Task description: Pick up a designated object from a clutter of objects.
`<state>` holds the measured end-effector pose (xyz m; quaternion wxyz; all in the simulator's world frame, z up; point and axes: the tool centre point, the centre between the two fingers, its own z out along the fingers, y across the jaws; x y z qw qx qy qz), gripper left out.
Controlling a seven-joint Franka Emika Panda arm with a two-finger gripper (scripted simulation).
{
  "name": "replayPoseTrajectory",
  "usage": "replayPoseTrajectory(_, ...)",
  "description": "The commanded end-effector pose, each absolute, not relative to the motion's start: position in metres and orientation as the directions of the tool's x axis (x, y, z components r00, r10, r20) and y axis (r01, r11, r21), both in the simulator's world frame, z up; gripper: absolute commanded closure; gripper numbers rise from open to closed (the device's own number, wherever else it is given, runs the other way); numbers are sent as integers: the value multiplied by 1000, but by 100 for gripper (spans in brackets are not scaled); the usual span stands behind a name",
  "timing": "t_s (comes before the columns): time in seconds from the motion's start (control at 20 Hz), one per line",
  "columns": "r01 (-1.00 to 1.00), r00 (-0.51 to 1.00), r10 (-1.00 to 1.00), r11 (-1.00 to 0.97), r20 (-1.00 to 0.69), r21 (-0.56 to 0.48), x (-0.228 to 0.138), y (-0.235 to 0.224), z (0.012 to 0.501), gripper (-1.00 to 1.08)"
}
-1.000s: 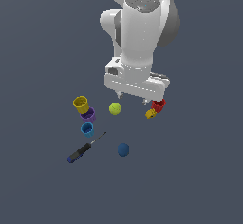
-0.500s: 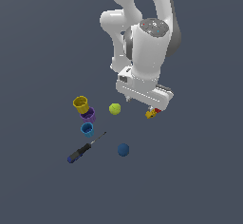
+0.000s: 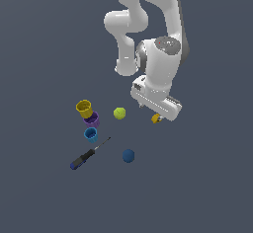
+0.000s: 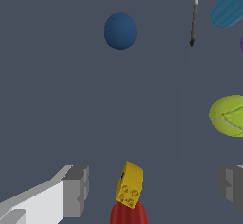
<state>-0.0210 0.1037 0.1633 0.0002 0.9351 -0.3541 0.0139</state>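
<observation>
The designated object (image 4: 129, 185) is a small golden-yellow chunky piece lying against a red cup (image 4: 129, 214). In the wrist view it sits between my open gripper (image 4: 153, 186) fingers, nearer one finger (image 4: 76, 190) than the other (image 4: 231, 182), and untouched. From outside, the piece (image 3: 156, 119) peeks out just under the gripper (image 3: 152, 111), and the hand hides the red cup. The clutter of objects spreads toward the exterior view's left.
A yellow-green ball (image 3: 119, 113) lies close to the hand. Farther toward the exterior view's left stand a yellow cup (image 3: 84, 108), a purple cup (image 3: 92, 119) and a blue cup (image 3: 90, 135). A screwdriver (image 3: 89, 154) and a blue ball (image 3: 128, 156) lie below them in that view.
The arm has swung toward the exterior view's right and lowered over the orange-yellow piece. The hand now covers the red cup in the exterior view. The objects have not moved.
</observation>
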Motion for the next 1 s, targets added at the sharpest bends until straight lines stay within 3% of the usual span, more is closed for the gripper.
replayPoseTrajectory(0.0, -697, 717, -697, -717, 24, -9, -26, 111, 152, -92)
replayPoseTrajectory(0.95, -883, 470, -883, -470, 4, -3, -72, 159, 84, -92)
